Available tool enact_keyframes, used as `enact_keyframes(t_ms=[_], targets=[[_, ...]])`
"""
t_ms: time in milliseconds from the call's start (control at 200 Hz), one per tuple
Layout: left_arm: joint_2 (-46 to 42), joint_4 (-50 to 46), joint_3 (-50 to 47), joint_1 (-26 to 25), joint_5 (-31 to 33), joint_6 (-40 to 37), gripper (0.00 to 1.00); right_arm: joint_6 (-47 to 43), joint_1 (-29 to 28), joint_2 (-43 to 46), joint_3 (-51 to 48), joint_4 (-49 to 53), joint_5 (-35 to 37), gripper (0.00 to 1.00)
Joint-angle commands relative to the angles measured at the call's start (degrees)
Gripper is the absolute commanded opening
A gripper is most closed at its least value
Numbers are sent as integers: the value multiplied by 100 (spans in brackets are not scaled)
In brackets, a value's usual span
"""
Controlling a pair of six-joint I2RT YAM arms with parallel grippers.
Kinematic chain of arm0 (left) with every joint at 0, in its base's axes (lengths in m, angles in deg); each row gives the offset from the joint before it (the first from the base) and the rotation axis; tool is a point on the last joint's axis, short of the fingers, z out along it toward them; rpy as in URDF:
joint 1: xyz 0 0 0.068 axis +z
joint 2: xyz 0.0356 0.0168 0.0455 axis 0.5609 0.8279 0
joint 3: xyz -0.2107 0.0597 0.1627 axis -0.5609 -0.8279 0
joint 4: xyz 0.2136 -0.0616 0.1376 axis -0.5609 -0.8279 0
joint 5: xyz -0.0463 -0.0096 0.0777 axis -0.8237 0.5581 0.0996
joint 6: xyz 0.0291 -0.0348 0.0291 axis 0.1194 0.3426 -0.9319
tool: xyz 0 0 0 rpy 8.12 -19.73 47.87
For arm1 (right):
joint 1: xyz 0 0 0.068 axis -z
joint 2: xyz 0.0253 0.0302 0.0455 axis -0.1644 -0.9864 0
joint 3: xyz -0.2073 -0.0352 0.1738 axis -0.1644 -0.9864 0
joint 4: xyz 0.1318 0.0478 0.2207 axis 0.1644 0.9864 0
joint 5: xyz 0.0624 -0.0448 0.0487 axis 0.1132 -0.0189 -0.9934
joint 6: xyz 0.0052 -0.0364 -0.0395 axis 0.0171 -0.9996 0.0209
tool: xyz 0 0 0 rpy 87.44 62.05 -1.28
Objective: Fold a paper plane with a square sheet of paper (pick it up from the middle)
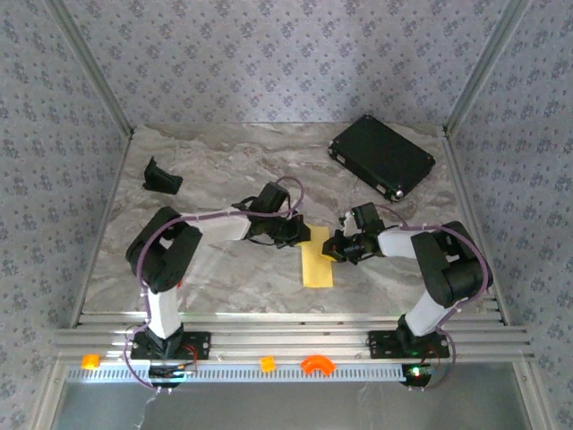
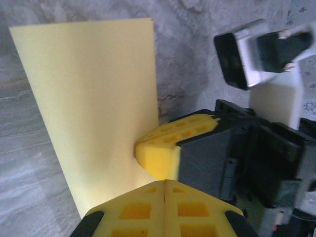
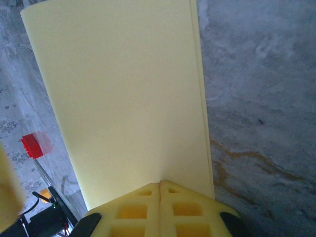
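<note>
Two grippers meet at the square sheet of paper point(image 1: 316, 264) in the top view. It lies folded into a long strip in the middle of the table point(image 1: 224, 279), well apart from the black case point(image 1: 382, 157). The left gripper point(image 1: 300, 235) and the right gripper point(image 1: 333, 249) come at it from each side, likely to keep the fold flat.

From the left wrist, the left jaws are pressed together at the paper's near end. The other arm's yellow finger touches its long edge.

From the right wrist, those jaws are squeezed together too, tip on the paper's edge. Nipping or only pressing, I cannot tell.
</note>
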Motion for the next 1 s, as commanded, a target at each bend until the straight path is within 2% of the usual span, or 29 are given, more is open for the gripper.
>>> enact_keyframes(t_ms=[0, 235, 480, 565, 695, 994], targets=[[167, 558, 29, -28, -495, 294, 0, -98, 65, -110, -230, 681, 480, 0], [429, 187, 163, -53, -422, 85, 0, -92, 70, -130, -234, 665, 480, 0], [627, -751, 132, -29, 116, -430, 0, -73, 49, -200, -233, 639, 498, 0], [668, -1163, 8, -2, 486, -651, 0, -67, 40, -219, -245, 631, 502, 0], [693, -1334, -267, 78, 887, -800, 0, -61, 14, -224, -240, 634, 515, 0], [270, -1313, 323, 95, 546, -881, 0, -76, 26, -127, -231, 720, 559, 0]])
